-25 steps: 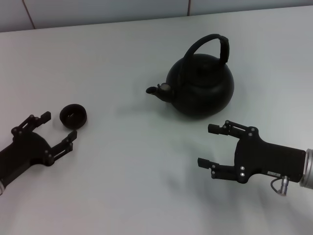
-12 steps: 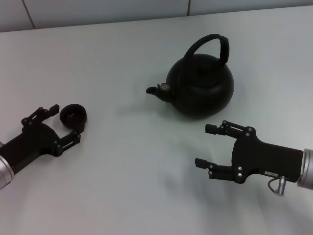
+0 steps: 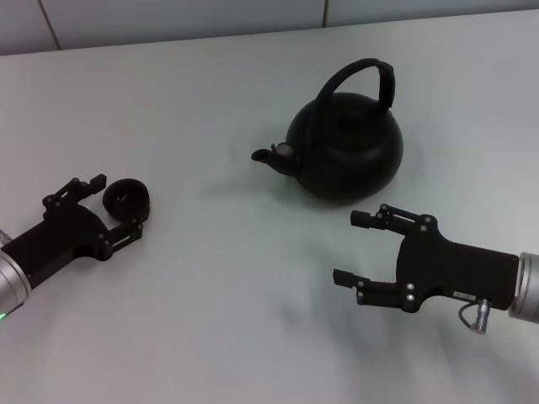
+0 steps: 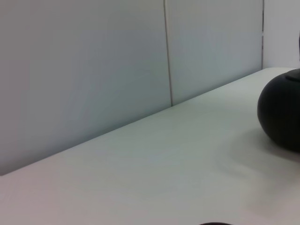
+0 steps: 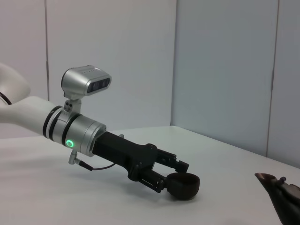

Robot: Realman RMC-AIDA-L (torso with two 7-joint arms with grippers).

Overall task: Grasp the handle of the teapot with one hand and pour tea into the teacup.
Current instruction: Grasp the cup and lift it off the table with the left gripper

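The white, smooth table fills almost the whole head view. On it, in the upper right of the centre, stands the large round matte-black teapot, with its short spout pointing to the left and its thick black arched handle looping over the lid. The teapot is at the same place as half a second ago. In the left wrist view only a part of its round body shows at the right edge, and in the right wrist view only the tip of the spout at the lower right corner.

The right gripper, black with two fingers on a silver-grey arm, is in the lower right of the head view, just below the teapot and apart from it. Its fingers are spread and hold nothing. It has moved slightly to the left.

The left gripper is at the left edge of the head view. It has come a little closer around the tiny round black teacup, which is now between its spread fingers. Whether the fingers touch the cup, I cannot tell. The right wrist view shows the same cup at the fingertips.
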